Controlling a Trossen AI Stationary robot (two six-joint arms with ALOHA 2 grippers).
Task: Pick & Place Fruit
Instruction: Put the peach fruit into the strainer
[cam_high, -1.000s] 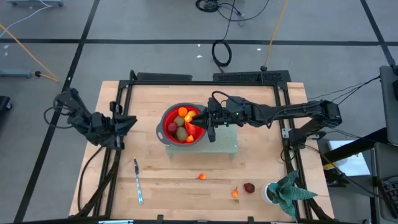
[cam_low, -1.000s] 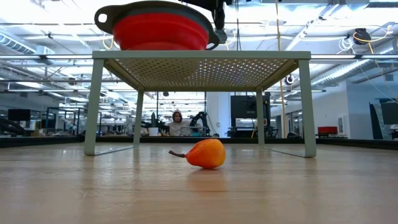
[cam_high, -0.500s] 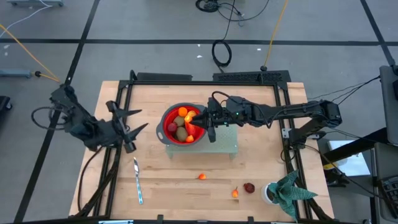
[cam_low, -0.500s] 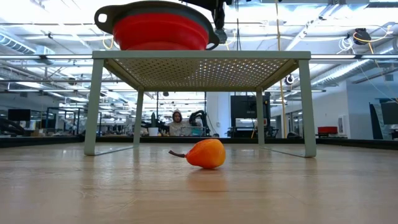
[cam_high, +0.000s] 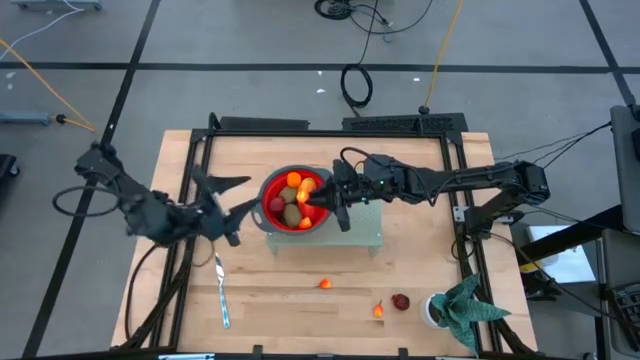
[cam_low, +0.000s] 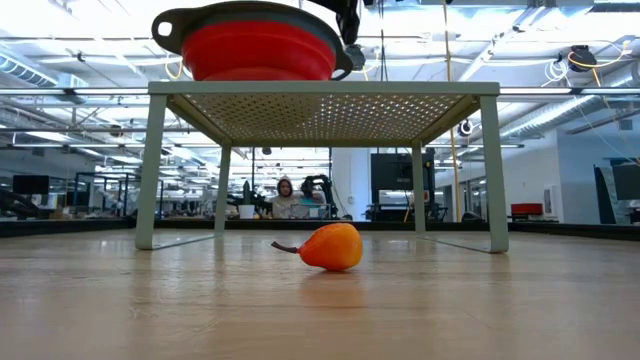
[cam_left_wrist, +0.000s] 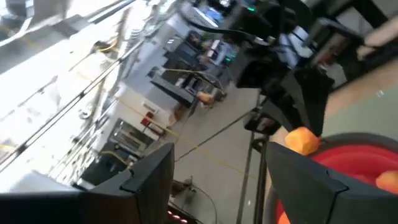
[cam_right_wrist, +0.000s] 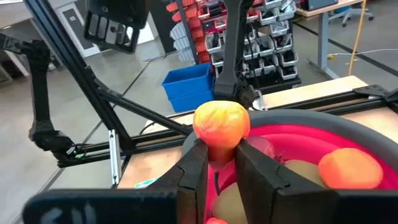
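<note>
A red bowl (cam_high: 292, 200) with a grey rim stands on a pale green perforated stand (cam_high: 362, 228) and holds several fruit. My right gripper (cam_right_wrist: 217, 165) reaches over the bowl's right rim, shut on an orange-yellow fruit (cam_right_wrist: 221, 126). My left gripper (cam_high: 250, 193) hangs open just left of the bowl, with nothing between its fingers (cam_left_wrist: 146, 180). A small orange fruit (cam_high: 325, 284) lies on the table in front of the stand. Another orange piece (cam_high: 378, 311) and a dark red round one (cam_high: 401, 301) lie near the front right. My right gripper pinches the fruit's narrow lower part (cam_right_wrist: 219, 152) between its two fingers (cam_right_wrist: 194, 168), with the rounded bulk standing above them. The fingers come level from the table's right side. The fruit is lifted clear, above the fruit lying in the bowl.
A silver knife (cam_high: 221, 290) lies on the table's front left. A green plant in a white pot (cam_high: 458, 310) stands at the front right corner. Black rails (cam_high: 195, 160) run along the table's sides. In the low view a person sits far off behind the table.
My left gripper has gone up and from the table's left edge toward the bowl, has rolled about its own axis, and has opened. My right gripper has kept still with the fruit over the bowl.
</note>
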